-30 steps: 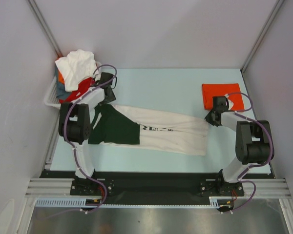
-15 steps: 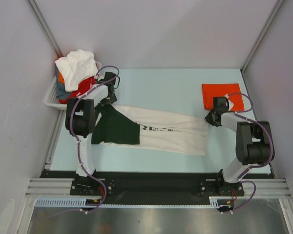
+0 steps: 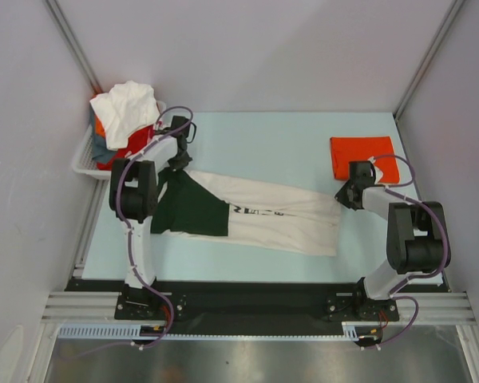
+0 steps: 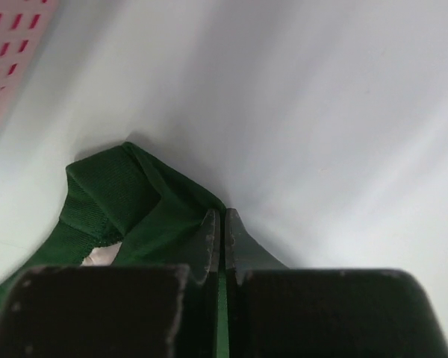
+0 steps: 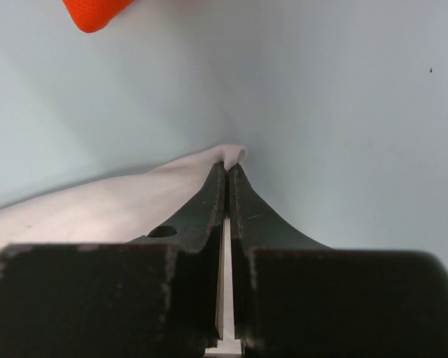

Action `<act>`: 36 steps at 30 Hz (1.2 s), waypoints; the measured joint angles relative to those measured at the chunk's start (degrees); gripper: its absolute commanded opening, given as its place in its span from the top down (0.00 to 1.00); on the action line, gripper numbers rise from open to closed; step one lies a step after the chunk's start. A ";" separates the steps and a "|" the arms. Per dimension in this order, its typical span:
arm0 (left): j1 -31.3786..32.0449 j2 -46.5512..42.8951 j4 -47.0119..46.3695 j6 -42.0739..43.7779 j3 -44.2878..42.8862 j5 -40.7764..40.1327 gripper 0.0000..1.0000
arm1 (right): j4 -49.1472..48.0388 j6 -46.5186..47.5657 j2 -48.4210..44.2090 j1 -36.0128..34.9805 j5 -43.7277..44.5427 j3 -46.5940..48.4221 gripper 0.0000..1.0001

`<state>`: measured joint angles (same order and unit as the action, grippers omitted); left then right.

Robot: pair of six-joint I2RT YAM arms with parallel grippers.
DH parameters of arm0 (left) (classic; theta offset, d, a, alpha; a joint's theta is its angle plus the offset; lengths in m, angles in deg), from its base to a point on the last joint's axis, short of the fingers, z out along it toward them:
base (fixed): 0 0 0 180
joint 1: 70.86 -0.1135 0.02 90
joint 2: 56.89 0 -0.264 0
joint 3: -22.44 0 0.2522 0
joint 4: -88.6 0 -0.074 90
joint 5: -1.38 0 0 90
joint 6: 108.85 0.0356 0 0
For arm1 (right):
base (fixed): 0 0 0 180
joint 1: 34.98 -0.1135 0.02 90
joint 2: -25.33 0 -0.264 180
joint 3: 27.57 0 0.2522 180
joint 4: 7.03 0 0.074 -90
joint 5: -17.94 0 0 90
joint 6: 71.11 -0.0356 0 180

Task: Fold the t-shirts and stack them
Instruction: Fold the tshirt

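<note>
Left gripper [image 4: 221, 218] clamps green sleeve [image 4: 112, 195], right gripper [image 5: 229, 168] hem [image 5: 138, 198]

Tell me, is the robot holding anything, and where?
Yes, the cream shirt. The left gripper pinches its green sleeve end; the right gripper pinches the cream corner at the other end.

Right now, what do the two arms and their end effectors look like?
The left arm and right arm both have white links and bulky black joint housings, with a thin purple cable looping along each. The left end effector and right end effector each have two dark, flat fingers tapering to points from a black blocky body.
</note>
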<state>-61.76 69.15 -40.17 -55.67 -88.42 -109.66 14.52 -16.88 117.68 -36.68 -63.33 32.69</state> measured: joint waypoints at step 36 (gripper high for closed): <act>7.87 38.91 -44.78 -33.31 -41.75 22.71 1.00 | 18.88 -22.82 -8.48 -35.47 1.70 -4.39 1.00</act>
<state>-53.89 108.05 -84.95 -88.98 -130.16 -86.95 33.41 -39.70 109.20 -72.15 -61.62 28.30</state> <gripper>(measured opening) 0.014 0.017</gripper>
